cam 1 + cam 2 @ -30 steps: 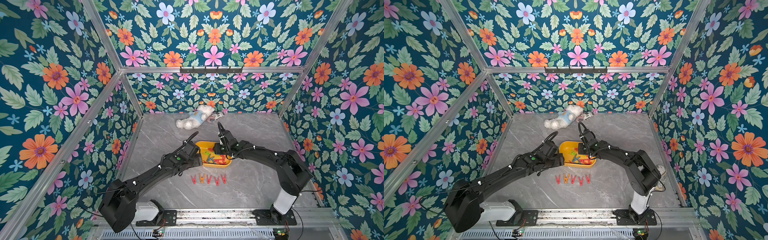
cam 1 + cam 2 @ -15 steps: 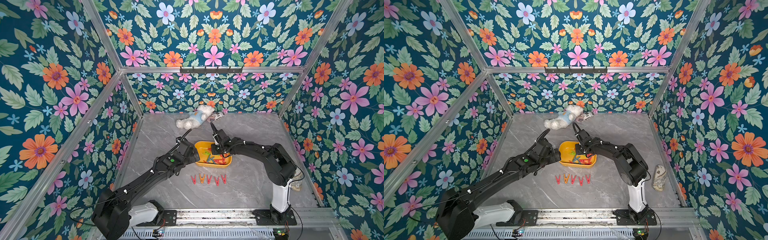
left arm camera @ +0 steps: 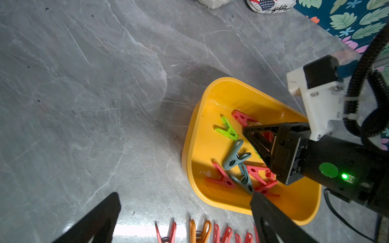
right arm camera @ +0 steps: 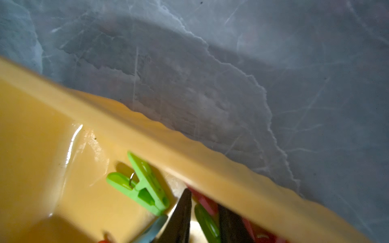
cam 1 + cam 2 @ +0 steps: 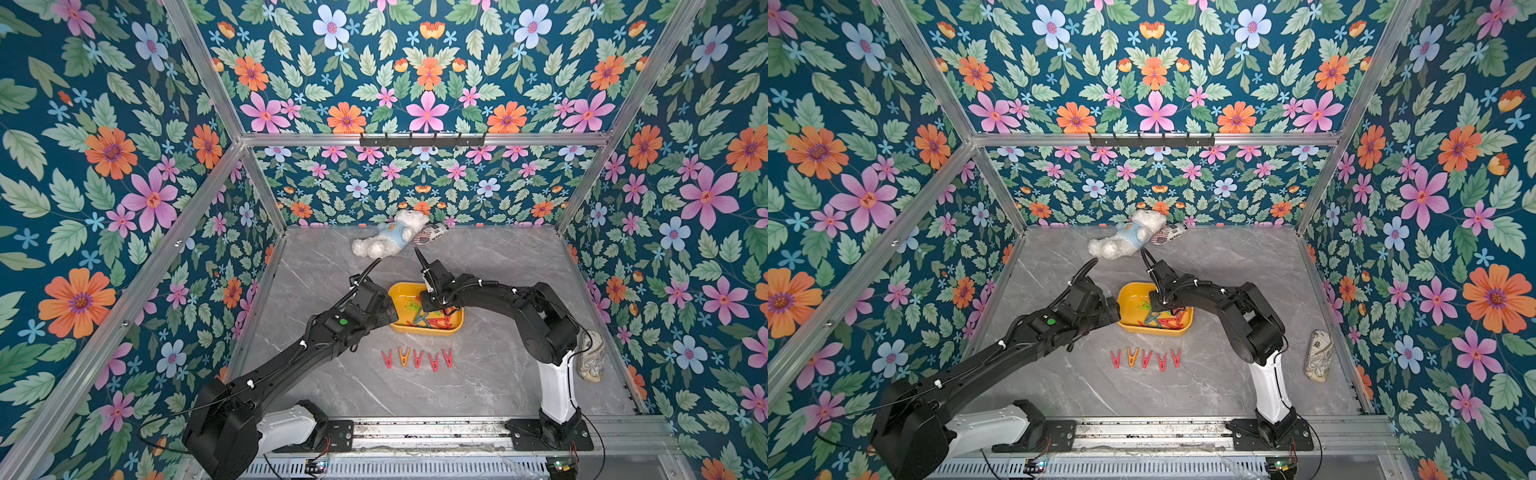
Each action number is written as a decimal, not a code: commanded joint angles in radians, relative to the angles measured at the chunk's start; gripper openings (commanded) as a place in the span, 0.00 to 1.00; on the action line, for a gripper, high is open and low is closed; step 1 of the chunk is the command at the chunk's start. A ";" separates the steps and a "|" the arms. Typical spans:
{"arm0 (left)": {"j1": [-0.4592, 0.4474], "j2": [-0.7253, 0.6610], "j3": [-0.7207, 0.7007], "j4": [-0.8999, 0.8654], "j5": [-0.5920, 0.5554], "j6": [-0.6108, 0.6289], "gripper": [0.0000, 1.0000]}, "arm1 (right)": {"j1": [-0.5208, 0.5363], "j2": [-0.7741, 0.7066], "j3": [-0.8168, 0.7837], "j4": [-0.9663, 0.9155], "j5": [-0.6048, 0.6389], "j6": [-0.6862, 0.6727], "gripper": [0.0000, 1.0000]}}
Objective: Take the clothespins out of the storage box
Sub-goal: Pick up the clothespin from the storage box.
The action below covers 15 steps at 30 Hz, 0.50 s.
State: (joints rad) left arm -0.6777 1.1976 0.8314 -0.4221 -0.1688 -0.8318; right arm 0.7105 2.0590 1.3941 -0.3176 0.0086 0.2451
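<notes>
Grasping step: we are seeing right gripper [image 4: 204,202] closing on green clothespin [image 4: 205,223] inside storage box [image 4: 168,136], left gripper [image 3: 185,196] spread; next, probably lifting it out

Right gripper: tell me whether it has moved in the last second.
Yes. The right gripper has gone from the storage box's far rim down toward its middle.

Yellow storage box [image 5: 424,330], red, green, orange, grey-blue clothespins [image 3: 232,158], grey marbled table [image 5: 498,257], teal floral walls [image 5: 104,166].

Five clothespins [image 5: 417,358] outside, one box [image 5: 424,331]!
Four red, one orange; inside, two green, two grey-blue, several red.
</notes>
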 commanded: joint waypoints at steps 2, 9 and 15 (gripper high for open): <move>0.001 -0.001 -0.001 0.016 -0.005 -0.008 1.00 | 0.004 0.018 0.018 -0.034 0.017 -0.021 0.21; 0.004 -0.010 -0.015 0.025 0.001 -0.013 1.00 | 0.022 0.029 0.025 -0.062 0.051 -0.028 0.20; 0.004 -0.024 -0.027 0.026 0.003 -0.020 1.00 | 0.041 0.029 0.028 -0.084 0.079 -0.039 0.26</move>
State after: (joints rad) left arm -0.6750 1.1809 0.8078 -0.4007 -0.1577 -0.8375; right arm 0.7444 2.0796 1.4200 -0.3389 0.0635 0.2230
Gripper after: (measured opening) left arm 0.996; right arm 0.240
